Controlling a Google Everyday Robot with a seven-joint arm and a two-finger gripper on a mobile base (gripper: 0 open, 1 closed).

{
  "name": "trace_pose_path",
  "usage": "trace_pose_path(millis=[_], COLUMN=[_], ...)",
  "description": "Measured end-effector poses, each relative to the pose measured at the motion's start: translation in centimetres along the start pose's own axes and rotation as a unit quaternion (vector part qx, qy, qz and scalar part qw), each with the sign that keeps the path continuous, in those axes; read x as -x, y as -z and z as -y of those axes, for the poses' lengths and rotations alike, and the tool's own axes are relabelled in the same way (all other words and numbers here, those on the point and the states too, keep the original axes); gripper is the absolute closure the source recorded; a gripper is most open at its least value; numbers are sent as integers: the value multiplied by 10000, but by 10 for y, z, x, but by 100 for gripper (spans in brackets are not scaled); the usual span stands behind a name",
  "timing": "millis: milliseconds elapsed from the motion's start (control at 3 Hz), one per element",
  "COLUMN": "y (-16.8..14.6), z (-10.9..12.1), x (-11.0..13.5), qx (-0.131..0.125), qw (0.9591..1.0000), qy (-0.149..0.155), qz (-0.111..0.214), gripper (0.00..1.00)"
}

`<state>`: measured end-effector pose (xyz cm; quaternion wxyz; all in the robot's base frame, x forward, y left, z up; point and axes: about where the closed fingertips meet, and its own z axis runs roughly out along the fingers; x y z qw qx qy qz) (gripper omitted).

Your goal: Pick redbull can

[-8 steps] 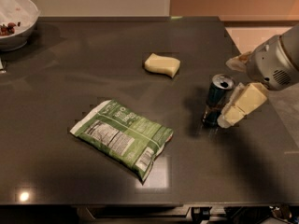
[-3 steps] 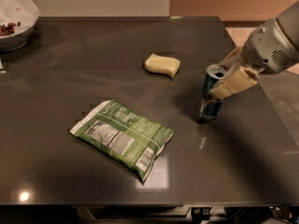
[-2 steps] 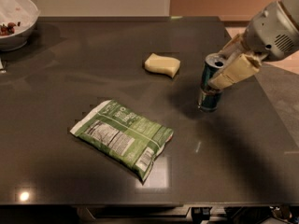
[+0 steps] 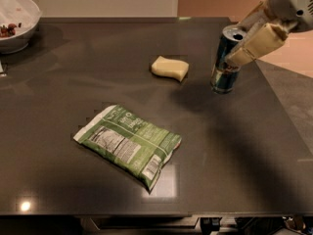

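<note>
1. Pincer. The pincer (image 4: 237, 45) is sitting at the upper right of the camera view, reaching in from the right edge on a light grey arm (image 4: 293, 1). It is clenched around the redbull can (image 4: 224, 70), gripping it on the upper half. One cream-coloured finger (image 4: 257, 43) is crossing the front of the can body, and the other is showing behind the can's rim.

2. Task item. The redbull can is held over the right rear part of the dark worktop (image 4: 244, 151), with its top leaning slightly to the right. The silver top, with its opening, is facing the camera. The body is showing blue and silver panels with a reddish mark at mid-height. No lettering on it is readable. A dark shadow is falling on the worktop to the left of the base. The base is not touching the surface.

3. Other items.
- A pale yellow sponge (image 4: 169, 67) is lying left of the can, well apart from it.
- A green bag (image 4: 128, 143) is lying flat near the worktop's middle, with its printed panel up. The white label blocks and the small print are not readable.
- A white bowl (image 4: 19, 26) is sitting at the rear left corner, holding dark reddish pieces.
</note>
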<state>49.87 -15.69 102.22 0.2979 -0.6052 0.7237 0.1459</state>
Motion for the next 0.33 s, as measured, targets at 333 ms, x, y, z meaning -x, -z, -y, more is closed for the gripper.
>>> trace_pose_path(millis=[333], y=[1], z=[1], x=[1], qx=[-11], qw=[10000], qy=[11], qz=[3], gripper=[100])
